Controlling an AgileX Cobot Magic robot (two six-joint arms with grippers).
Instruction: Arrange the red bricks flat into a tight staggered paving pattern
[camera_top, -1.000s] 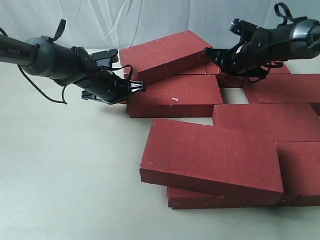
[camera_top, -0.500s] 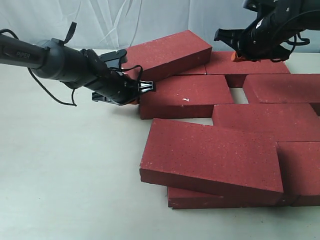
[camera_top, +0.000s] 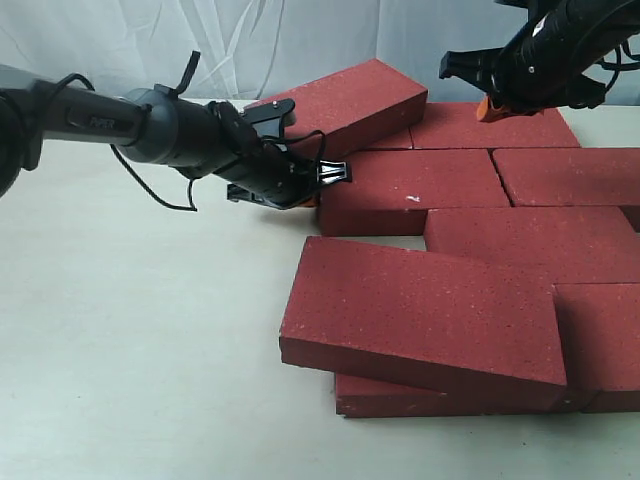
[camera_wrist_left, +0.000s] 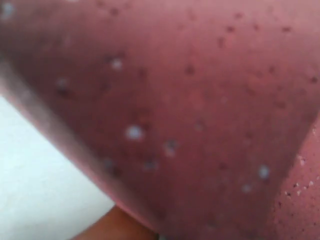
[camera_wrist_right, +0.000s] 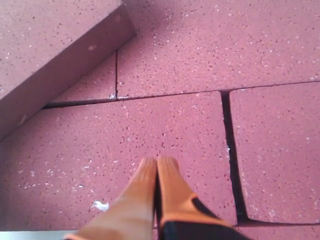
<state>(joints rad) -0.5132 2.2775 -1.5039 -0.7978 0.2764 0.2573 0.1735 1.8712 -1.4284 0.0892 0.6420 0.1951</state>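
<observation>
Several red bricks lie together on the table. The chipped brick (camera_top: 420, 185) lies flat, its right end tight against another flat brick (camera_top: 565, 175). My left gripper (camera_top: 325, 178) presses against the chipped brick's left end, under the low edge of a tilted brick (camera_top: 345, 105) that leans on the back row. In the left wrist view a blurred brick face (camera_wrist_left: 190, 110) fills the frame, with one orange fingertip (camera_wrist_left: 115, 225) showing. My right gripper (camera_top: 487, 103) hangs shut and empty above the back bricks; its wrist view shows it (camera_wrist_right: 157, 162) over the chipped brick (camera_wrist_right: 150, 130).
At the front a large brick (camera_top: 420, 315) lies tilted on top of another brick (camera_top: 440, 398). More flat bricks (camera_top: 530, 240) fill the right side. The pale table (camera_top: 130, 330) stretches away to the left, and a white curtain (camera_top: 200, 40) hangs behind.
My left gripper moved right, pushing the chipped brick until the gap at its right end closed. My right gripper lifted off the back bricks and drew back to the upper right.
</observation>
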